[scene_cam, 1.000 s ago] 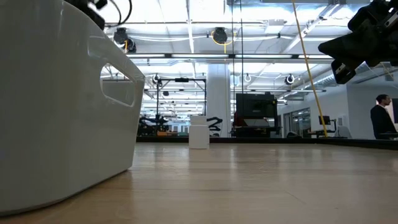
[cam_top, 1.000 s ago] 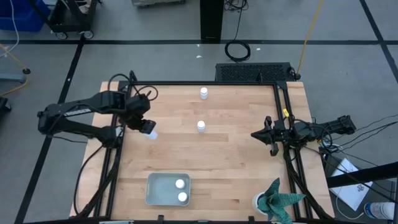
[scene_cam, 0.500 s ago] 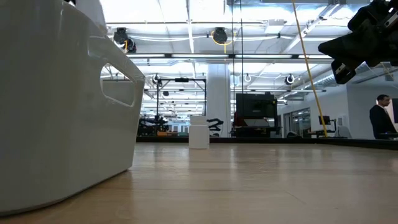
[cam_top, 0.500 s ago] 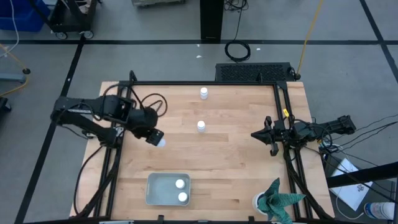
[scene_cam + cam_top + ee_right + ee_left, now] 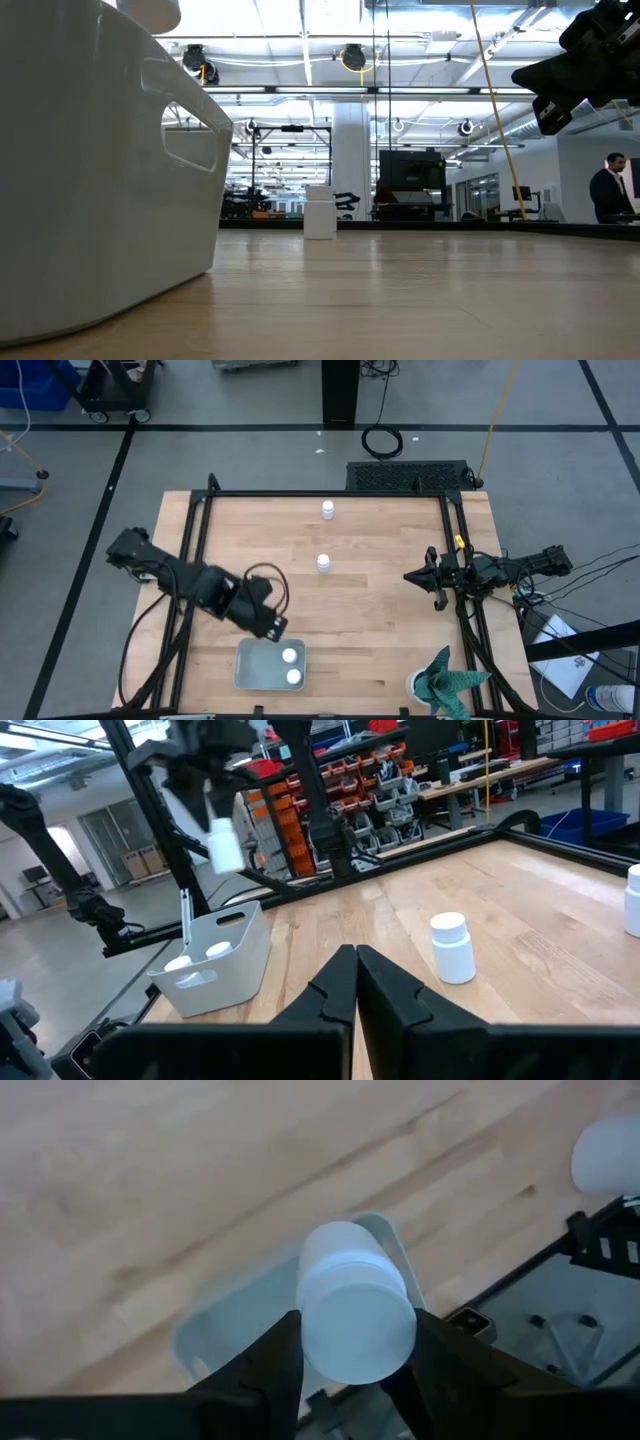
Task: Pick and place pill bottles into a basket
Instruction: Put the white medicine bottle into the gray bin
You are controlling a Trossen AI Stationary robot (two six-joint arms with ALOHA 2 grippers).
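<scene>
My left gripper (image 5: 272, 625) is shut on a white pill bottle (image 5: 355, 1305) above the far rim of the pale grey-blue basket (image 5: 252, 665). It shows in the right wrist view (image 5: 222, 845) too. Two bottles (image 5: 290, 656) (image 5: 293, 676) lie in the basket. Two more bottles stand upright on the table, one mid-table (image 5: 323, 563) and one at the far edge (image 5: 327, 509). My right gripper (image 5: 412, 575) is shut and empty at the table's right side. My left gripper pinches the bottle between its two fingers (image 5: 287, 1342), on opposite sides of its upper, cap end (image 5: 352, 1320). The fingers come from above, pointing down. The bottle hangs below them about upright, lifted clear over the basket's far rim (image 5: 385, 1230).
A green-and-white object (image 5: 445, 682) stands at the table's near right corner. Black frame rails (image 5: 190, 560) run along the table's left and right sides. Bare wood lies between the basket and my right gripper. A person (image 5: 608, 195) stands far off in the room.
My left gripper has carried the bottle from the table's left side toward the near edge and to the right, turning as it went, until it is over the basket's far rim. The bottle has stayed clear of the table. My right arm has kept still.
</scene>
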